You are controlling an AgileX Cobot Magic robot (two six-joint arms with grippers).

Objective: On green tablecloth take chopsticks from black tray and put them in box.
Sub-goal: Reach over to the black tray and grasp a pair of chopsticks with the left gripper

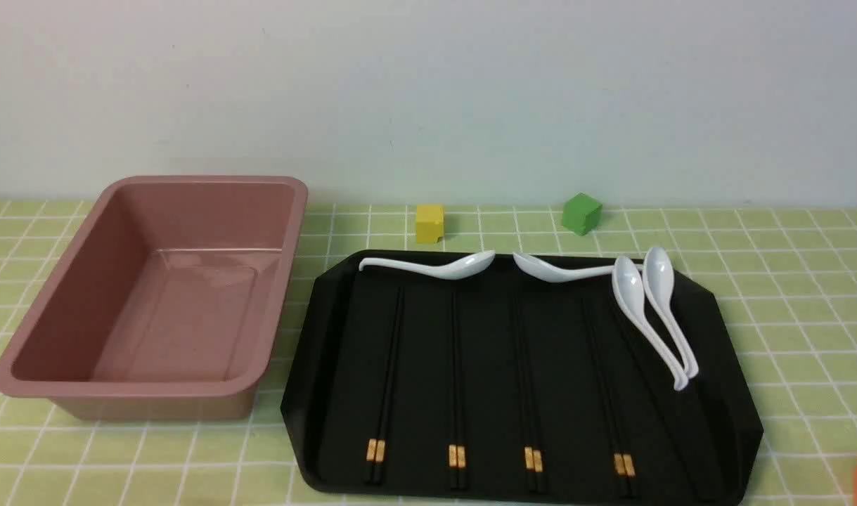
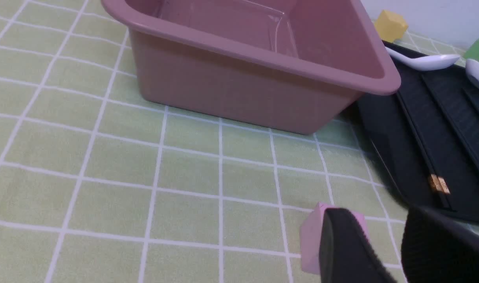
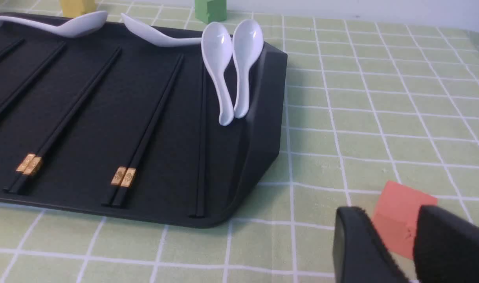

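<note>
The pink box (image 1: pixel 52 309) stands empty on the green tablecloth (image 1: pixel 787 295), left of the black tray (image 1: pixel 741 393). Several pairs of black chopsticks (image 1: pixel 458 379) lie side by side in the tray, gold bands at the near end. Neither gripper shows in the front view. In the left wrist view my left gripper (image 2: pixel 384 239) is open and empty, low over the cloth near the box (image 2: pixel 239 86) and the tray's near left corner (image 2: pixel 384 133). In the right wrist view my right gripper (image 3: pixel 392 236) is open and empty, off the tray's near right corner (image 3: pixel 259 129), apart from the chopsticks (image 3: pixel 145 129).
Several white spoons (image 1: pixel 653 309) lie at the tray's far and right side. A yellow cube (image 1: pixel 429 223) and a green cube (image 1: pixel 581 213) stand behind the tray. A pink cube (image 2: pixel 312 239) sits by my left fingers, an orange-red cube (image 3: pixel 400 212) by my right ones.
</note>
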